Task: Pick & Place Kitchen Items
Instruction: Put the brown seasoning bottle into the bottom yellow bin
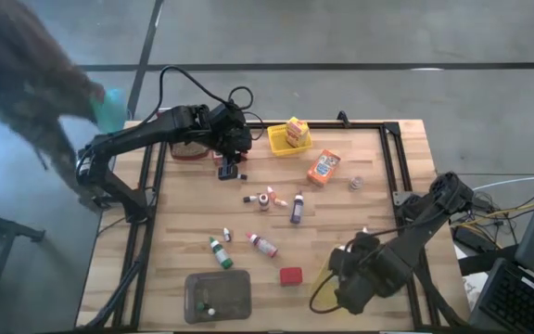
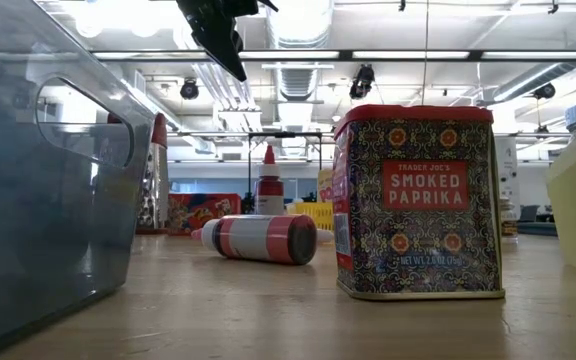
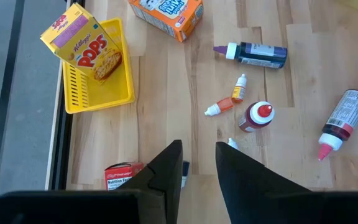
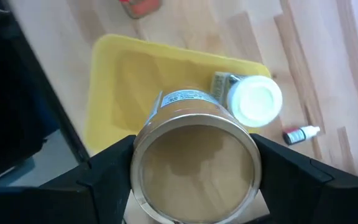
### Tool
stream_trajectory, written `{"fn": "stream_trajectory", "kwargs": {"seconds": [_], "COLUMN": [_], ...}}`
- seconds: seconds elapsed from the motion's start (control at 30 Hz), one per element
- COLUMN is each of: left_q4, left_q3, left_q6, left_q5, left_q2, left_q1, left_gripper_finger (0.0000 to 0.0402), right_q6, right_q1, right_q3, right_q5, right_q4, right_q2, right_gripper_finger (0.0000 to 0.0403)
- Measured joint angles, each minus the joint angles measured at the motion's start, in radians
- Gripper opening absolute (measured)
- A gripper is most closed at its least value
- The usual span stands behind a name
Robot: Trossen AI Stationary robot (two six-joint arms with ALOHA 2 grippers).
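Two views split the story: only the right wrist shows the right hand (image 4: 194, 165) pinching a metal can (image 4: 194, 158) over a yellow basket (image 4: 114, 74) holding a white-capped jar (image 4: 253, 99). Low on the wooden table (image 2: 268, 320), a red tin (image 2: 418, 200) reads "Smoked Paprika". Farther off, the left hand (image 3: 197, 171) hangs slightly spread above small bottles (image 3: 253, 115), beside a "Pops" box (image 3: 82, 40).

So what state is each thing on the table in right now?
Right pincer: shut on a metal can, above the near yellow basket.
Left pincer: holds nothing, fingers slightly apart.
Pops box: tilted in the far yellow basket.
Paprika tin: upright.
Red-capped bottle: upright.
Purple bottle: on its side.
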Motion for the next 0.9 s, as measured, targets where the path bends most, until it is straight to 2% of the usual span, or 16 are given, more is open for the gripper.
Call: {"fn": "stream_trajectory", "kwargs": {"seconds": [0.1,0.27,0.4,0.6,0.77,0.9], "left_q4": [0.000,0.000,0.000,0.000,0.000,0.000], "left_q3": [0.000,0.000,0.000,0.000,0.000,0.000], "left_q6": [0.000,0.000,0.000,0.000,0.000,0.000], "left_q5": [0.000,0.000,0.000,0.000,0.000,0.000], "left_q2": [0.000,0.000,0.000,0.000,0.000,0.000], "left_q1": [0.000,0.000,0.000,0.000,0.000,0.000], "left_gripper_finger": [0.0103,0.0103,0.0103,0.0103,0.0103,0.0103], "right_q6": [0.027,0.061,0.080,0.084,0.087,0.087], "right_q1": [0.000,0.010,0.014,0.014,0.013,0.013], "right_q3": [-0.037,-0.091,-0.118,-0.152,-0.195,-0.243], "right_q5": [-0.010,-0.017,-0.023,-0.023,-0.022,-0.022], "right_q4": [-0.003,0.012,0.012,0.013,0.013,0.025], "right_q2": [-0.008,-0.020,-0.024,-0.024,-0.024,-0.026], "right_gripper_finger": [0.0295,0.0273,0.0273,0.0293,0.0273,0.0273]}}
